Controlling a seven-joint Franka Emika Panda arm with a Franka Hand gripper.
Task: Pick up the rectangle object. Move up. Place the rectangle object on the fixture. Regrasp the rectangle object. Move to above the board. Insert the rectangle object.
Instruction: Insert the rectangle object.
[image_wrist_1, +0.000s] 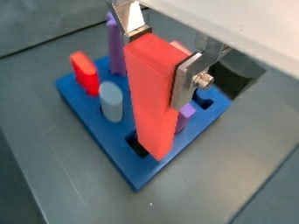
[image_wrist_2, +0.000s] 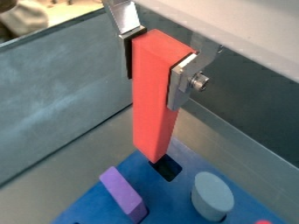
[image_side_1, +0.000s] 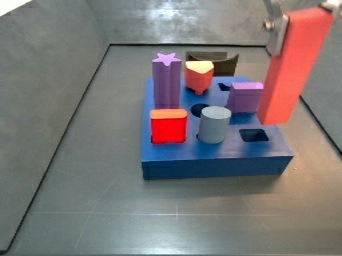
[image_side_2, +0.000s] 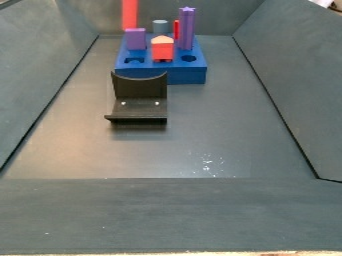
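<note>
bar held upright above the board, ready to insert

the gripper (image_wrist_2: 156, 59) clamps the rectangle object (image_wrist_2: 156, 96) near its top; it should centre the lower end over the dark slot (image_wrist_2: 167, 168) (board (image_side_1: 214, 160) below) and descend straight.

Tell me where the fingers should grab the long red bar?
Near its top, from above, as the gripper holds it now. The rectangle object hangs upright over the board, so one finger presses each flat side and the lower end stays free for the hole.
</note>
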